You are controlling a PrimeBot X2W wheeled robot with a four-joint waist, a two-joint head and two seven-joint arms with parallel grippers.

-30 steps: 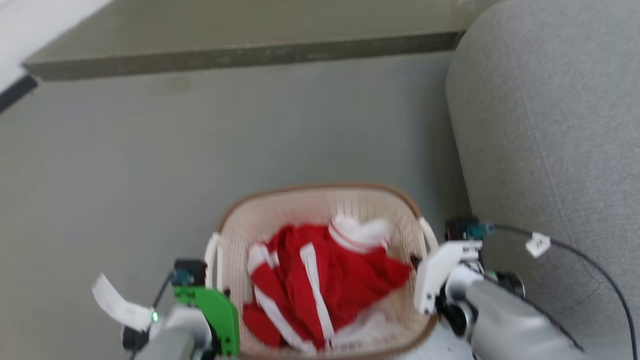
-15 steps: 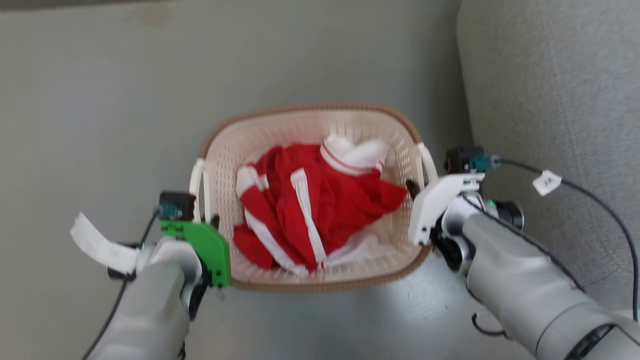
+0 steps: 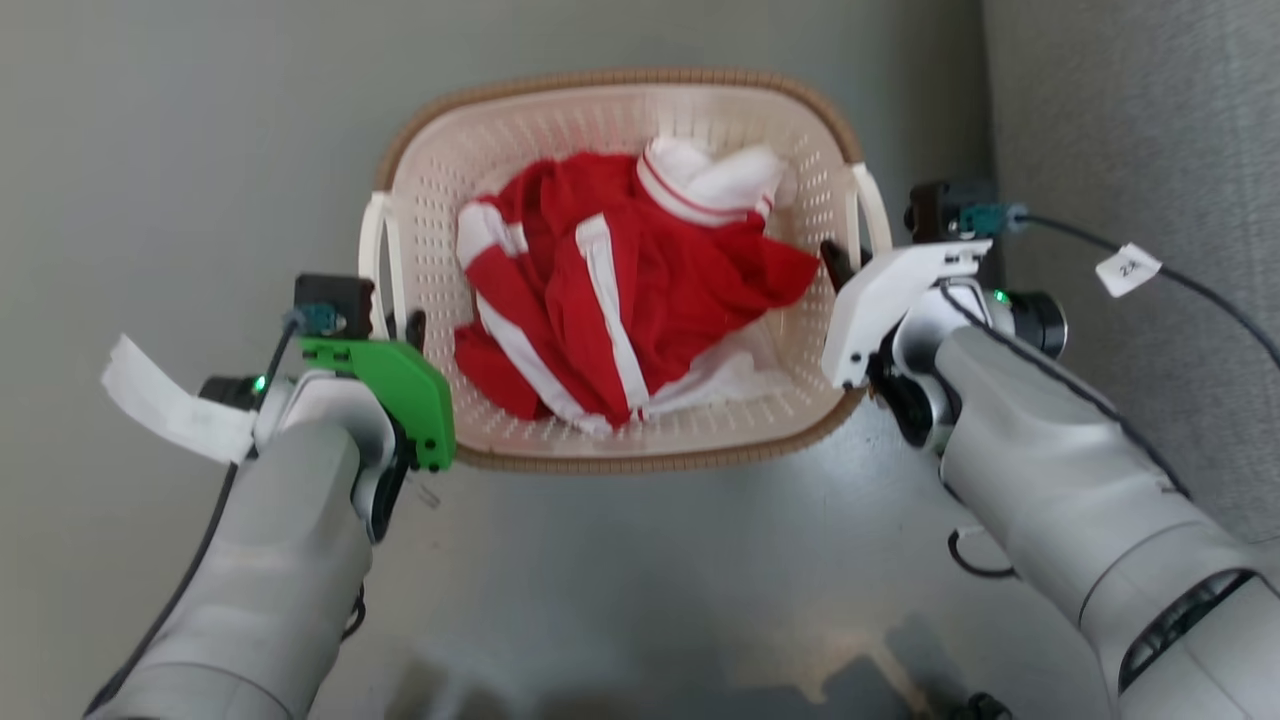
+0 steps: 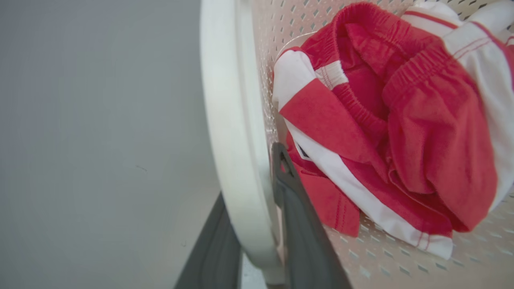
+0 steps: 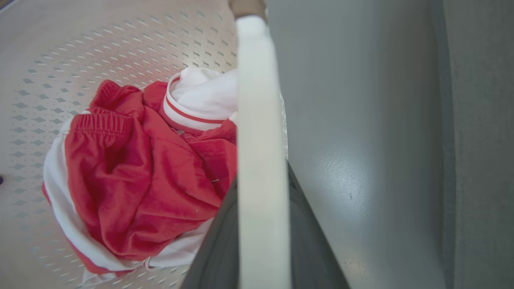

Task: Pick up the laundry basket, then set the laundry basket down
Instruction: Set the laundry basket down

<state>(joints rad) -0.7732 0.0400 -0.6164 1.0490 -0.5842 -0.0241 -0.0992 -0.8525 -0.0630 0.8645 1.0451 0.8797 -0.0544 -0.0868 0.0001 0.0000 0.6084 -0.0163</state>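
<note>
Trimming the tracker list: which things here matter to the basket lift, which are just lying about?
In the job:
laundry basket
left gripper, closed on the left handle
right gripper, closed on the right handle

Just there:
red-and-white clothes in the basket
grey sofa
paper cable tags

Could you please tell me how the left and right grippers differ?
The left gripper has a green bracket behind it; the right gripper a white bracket. The left sits lower in the head view than the right. Both straddle the laundry basket's white handles.
</note>
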